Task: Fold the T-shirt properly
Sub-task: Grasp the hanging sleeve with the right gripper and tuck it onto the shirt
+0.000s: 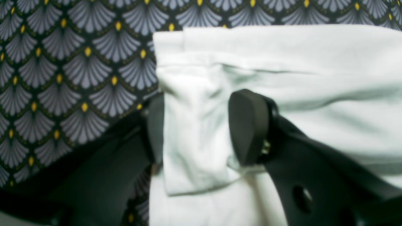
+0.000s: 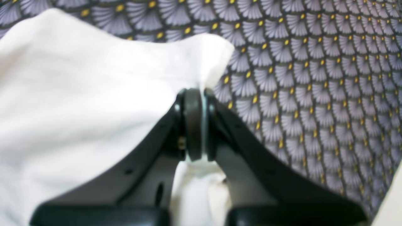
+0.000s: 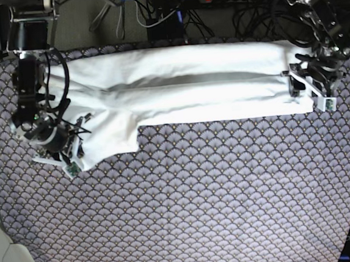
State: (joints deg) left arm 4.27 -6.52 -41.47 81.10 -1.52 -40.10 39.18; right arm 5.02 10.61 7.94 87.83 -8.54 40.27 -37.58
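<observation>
t-shirt (image 3: 177, 85): white, lay stretched as a long band across the upper part of the base view, from upper left to upper right. one flap hung lower at the left end, down toward the middle left of the frame. a long crease ran along the band's length.

cloth (image 3: 199, 202): dark patterned table cover with grey fan shapes and yellow dots, under everything. it filled the whole lower half of the base view.

my right gripper (image 2: 198, 91): sat at the middle left of the base view, on the shirt's lower left flap. in the right wrist view my two pads were pressed together at frame center with a thin line of white fabric pinched between them, so i was clamped on the t-shirt's edge. the fabric rose to a little peak just above my tips.

my left gripper (image 1: 196, 125): was at the upper right of the base view, at the shirt's right end. in the left wrist view my fingers (image 1: 248, 125) stood part way apart, one at each side of a folded bunch of white fabric in the middle of the frame. they weren't closed on it, so i was not holding that folded corner.

blur: both wrist views were soft, so i couldn't tell seams or hems for sure.

cables (image 3: 152, 10): a tangle along the top edge of the base view, behind the cloth.
</observation>
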